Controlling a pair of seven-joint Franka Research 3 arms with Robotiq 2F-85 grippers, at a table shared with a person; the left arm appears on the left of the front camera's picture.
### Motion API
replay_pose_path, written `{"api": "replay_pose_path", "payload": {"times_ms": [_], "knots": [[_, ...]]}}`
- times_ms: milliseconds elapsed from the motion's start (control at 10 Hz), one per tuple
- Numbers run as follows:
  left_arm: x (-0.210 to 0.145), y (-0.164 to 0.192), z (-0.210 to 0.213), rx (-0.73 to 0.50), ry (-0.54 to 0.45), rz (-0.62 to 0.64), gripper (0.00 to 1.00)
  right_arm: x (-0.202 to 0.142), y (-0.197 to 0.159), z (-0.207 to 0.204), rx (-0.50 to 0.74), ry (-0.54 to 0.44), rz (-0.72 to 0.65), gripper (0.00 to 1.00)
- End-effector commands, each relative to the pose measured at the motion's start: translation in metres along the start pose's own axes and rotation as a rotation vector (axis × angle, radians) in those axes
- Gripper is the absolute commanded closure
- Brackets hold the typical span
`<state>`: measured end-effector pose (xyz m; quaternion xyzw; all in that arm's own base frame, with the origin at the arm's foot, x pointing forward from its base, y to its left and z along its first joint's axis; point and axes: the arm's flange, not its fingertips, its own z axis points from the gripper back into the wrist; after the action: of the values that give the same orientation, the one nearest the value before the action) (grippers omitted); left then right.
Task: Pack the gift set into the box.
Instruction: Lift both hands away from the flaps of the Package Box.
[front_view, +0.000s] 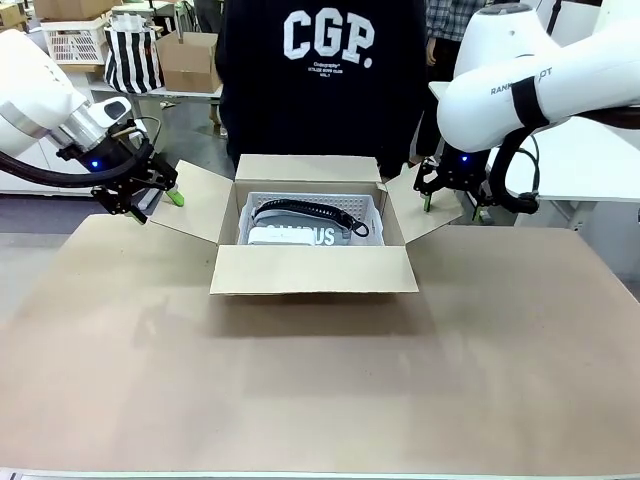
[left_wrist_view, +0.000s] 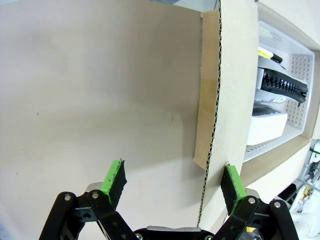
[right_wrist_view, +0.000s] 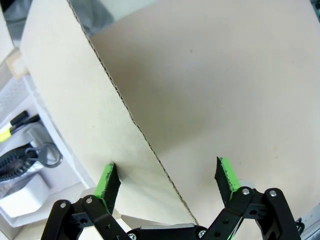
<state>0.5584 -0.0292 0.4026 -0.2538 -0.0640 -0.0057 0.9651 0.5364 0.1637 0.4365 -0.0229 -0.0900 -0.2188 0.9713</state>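
- The box (front_view: 312, 270) stands open on the table (front_view: 320, 400). Its cardboard looks light, stiff and creasable, so it is best gripped at the edges.
- The gift set (front_view: 295, 236) lies inside it, in a white basket (front_view: 310, 197).
- The left end effector (front_view: 152, 200) is at 9 o'clock and the right end effector (front_view: 452, 205) at 3 o'clock. Both are wide open, each straddling a side flap (left_wrist_view: 230, 100) and holding nothing.

We read "CGP." in large white letters on the person's black sweatshirt (front_view: 328, 40); the small lines beneath it are illegible. The gift set (front_view: 300, 236) inside the box (front_view: 310, 270) shows white lettering ending "US" (leading letters unclear). The right arm (front_view: 520, 85) bears the fragments "RAN" and "OT".
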Motion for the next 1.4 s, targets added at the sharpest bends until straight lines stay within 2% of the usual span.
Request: {"api": "replay_pose_path", "payload": {"times_ms": [0,1100,1200,1300], "knots": [[-0.001,-0.001,0.002,0.017,-0.001,0.009,0.0,0.001,0.0,0.003,-0.02,-0.011,-0.003,0.0],[0.0,0.0,0.0,0.0,0.0,0.0,0.0,0.0,0.0,0.0,0.0,0.0,0.0,0.0],[-0.011,-0.011,0.027,-0.047,-0.015,-0.028,0.0,-0.005,-0.003,0.025,0.0,-0.017,-0.006,0.0],[-0.028,-0.023,0.066,-0.12,-0.06,-0.052,0.0,-0.017,-0.017,0.065,0.062,-0.012,-0.009,0.0]]}}
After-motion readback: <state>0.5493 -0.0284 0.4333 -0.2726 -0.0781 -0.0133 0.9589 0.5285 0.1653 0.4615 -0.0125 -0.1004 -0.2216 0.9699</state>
